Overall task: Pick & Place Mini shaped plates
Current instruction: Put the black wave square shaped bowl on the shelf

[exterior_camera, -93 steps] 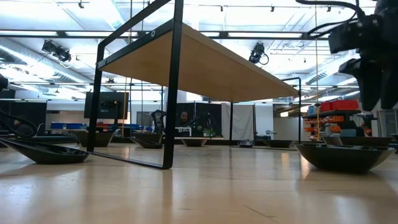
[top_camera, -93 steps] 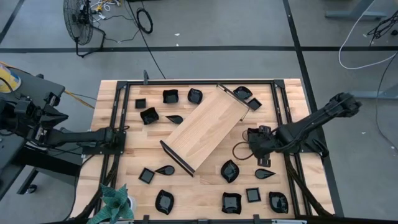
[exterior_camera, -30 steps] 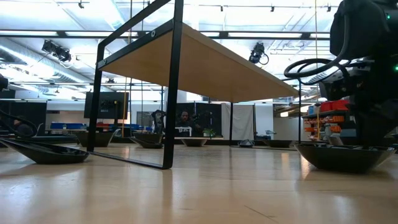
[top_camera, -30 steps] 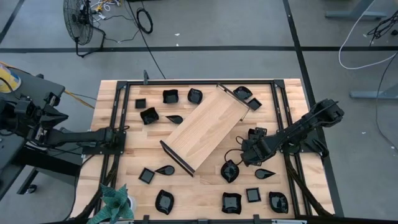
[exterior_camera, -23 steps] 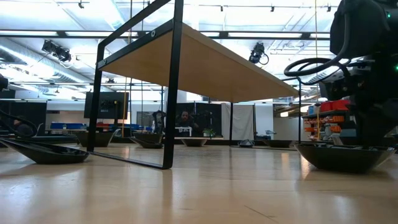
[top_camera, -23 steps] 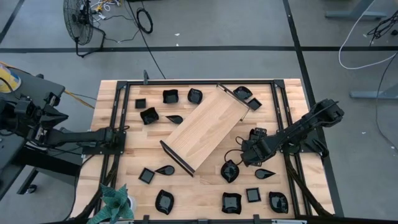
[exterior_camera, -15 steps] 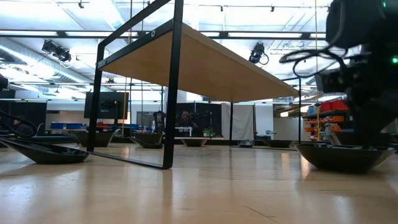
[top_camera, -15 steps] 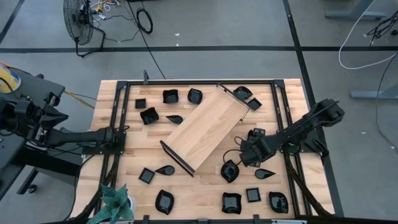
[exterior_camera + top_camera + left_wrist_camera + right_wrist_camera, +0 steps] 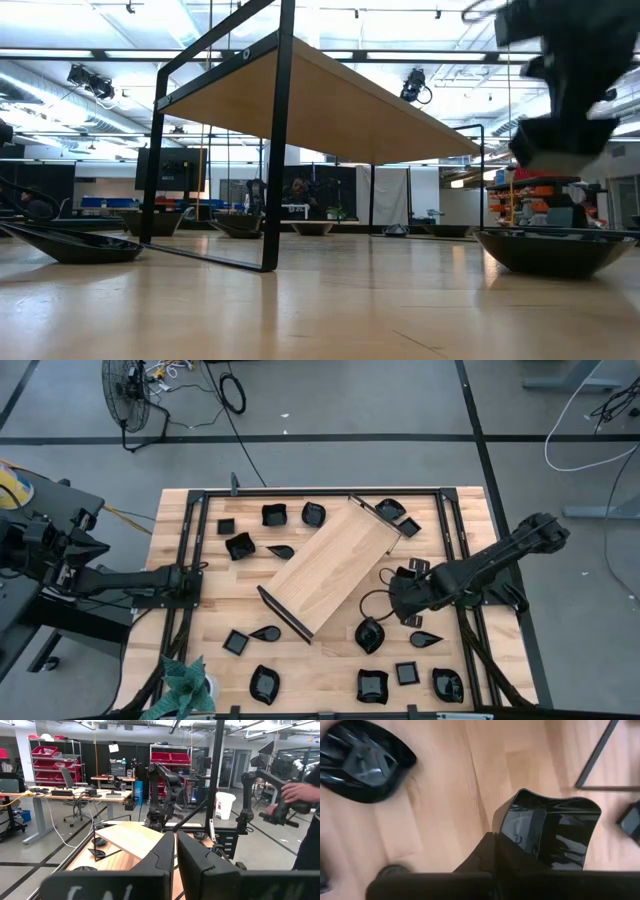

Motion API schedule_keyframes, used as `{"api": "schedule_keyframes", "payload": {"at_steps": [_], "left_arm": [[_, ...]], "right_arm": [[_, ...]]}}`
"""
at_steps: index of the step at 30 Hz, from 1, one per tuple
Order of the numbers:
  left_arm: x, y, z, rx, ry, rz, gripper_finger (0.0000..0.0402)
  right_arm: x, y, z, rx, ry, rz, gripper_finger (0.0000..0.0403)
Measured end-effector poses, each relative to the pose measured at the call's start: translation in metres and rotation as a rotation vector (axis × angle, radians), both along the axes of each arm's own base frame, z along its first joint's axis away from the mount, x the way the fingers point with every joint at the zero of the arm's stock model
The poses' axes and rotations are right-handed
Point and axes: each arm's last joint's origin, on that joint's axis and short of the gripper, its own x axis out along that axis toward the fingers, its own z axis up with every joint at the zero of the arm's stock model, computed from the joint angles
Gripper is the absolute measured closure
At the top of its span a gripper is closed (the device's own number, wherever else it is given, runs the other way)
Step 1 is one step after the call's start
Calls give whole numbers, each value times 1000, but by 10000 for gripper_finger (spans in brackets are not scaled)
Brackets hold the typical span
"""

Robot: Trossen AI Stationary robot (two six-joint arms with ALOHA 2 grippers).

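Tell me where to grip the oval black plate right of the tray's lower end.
Oval plate: pinch its upturned rim from straight above, on the side away from the tray. It lies flat and shallow, so likely only the rim offers a hold, and the tray crowds the other side.

plates (image 9: pixel 547 837): glossy black | tray (image 9: pixel 333 565): light wood | table (image 9: pixel 215 610): wood planks

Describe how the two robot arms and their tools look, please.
Both arms are dark, almost black, built of jointed segments. The right arm carries a looping black cable near its tool. The left tool has two flat, matte black fingers with tapered tips. No markings are readable.
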Motion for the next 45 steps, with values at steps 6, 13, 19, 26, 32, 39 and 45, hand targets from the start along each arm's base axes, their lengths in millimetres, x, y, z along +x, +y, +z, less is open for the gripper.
{"api": "schedule_keyframes", "payload": {"at_steps": [6,13,19,26,32,39,45], "left_arm": [[0,0,0,0,0,1,376],[0,0,0,0,0,0,376],[0,0,0,0,0,0,376],[0,0,0,0,0,0,376],[0,0,0,0,0,0,376],[0,0,0,0,0,0,376],[0,0,0,0,0,0,376]], "right_arm": [[2,1,41,16,-67,70,403],[6,1,77,-10,-123,276,403],[11,-8,97,-105,-133,551,403],[18,-33,107,-247,-80,812,403],[28,-60,104,-329,5,931,403],[43,-79,97,-393,73,1053,403],[52,-91,81,-426,96,1101,403]]}}
